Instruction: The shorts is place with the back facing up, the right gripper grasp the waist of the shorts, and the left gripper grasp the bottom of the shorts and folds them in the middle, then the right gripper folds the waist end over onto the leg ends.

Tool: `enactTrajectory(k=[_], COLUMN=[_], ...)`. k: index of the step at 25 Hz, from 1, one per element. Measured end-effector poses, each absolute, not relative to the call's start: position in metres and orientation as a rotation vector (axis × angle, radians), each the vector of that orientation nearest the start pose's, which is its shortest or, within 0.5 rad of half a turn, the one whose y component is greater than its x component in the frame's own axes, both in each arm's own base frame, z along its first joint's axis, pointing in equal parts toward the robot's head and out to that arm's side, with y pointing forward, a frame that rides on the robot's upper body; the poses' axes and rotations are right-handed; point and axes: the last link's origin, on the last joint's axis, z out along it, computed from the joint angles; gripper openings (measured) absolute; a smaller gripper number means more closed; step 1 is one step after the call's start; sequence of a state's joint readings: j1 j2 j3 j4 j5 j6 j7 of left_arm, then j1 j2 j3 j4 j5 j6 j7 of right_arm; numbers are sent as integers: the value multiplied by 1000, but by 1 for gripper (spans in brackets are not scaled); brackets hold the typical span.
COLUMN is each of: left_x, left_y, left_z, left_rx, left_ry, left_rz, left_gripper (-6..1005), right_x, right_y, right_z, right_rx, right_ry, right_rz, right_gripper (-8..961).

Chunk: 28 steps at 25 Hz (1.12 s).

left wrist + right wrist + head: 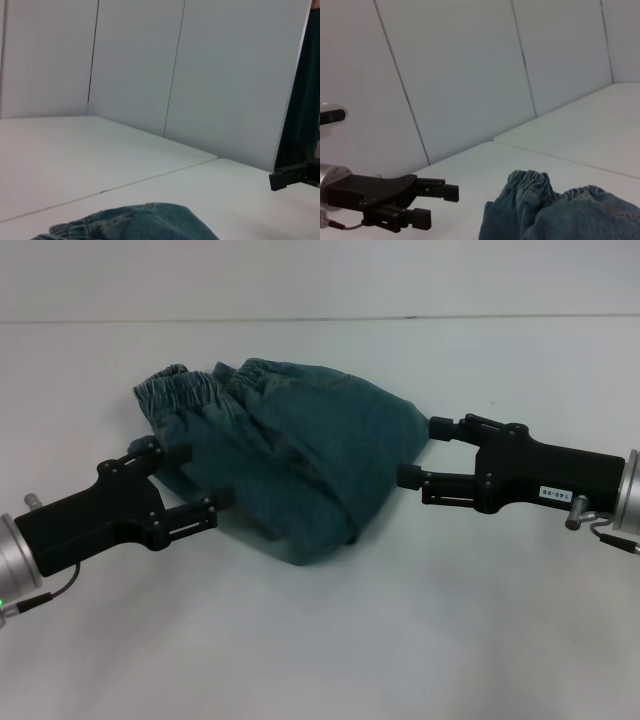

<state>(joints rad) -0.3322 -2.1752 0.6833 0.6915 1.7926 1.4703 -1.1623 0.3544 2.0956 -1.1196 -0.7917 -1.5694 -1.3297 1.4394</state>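
Note:
The blue denim shorts (300,455) lie bunched in the middle of the white table, with the gathered elastic waist (185,388) at the far left. My left gripper (205,478) is open at the shorts' left edge, its fingers above the cloth. At the right edge my right gripper (421,452) is also open, fingertips clear of the fabric. The right wrist view shows the shorts (560,210) and the left gripper (437,202) with its fingers apart. In the left wrist view the shorts (135,222) lie low, with part of the right gripper (295,176) beyond.
The white table (320,650) has a seam line (320,318) along the back. White wall panels (150,65) stand behind it.

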Motion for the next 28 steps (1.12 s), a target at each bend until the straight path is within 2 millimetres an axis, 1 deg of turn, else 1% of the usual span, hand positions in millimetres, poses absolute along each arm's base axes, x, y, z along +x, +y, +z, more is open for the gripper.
enactTrajectory(k=[4, 11, 28], left_x=[-291, -291, -294], left_y=[295, 295, 295], left_z=[-11, -11, -10], left_rx=[-2448, -2451, -2439], left_ry=[-582, -592, -618], left_rz=[-801, -798, -790], left_gripper=[780, 944, 942], right_x=[246, 245, 247], right_y=[324, 325, 325], right_z=[-20, -16, -15], right_rx=[-2594, -2585, -2568], right_ry=[665, 672, 710], right_rz=[803, 805, 819], right_gripper=[947, 948, 949])
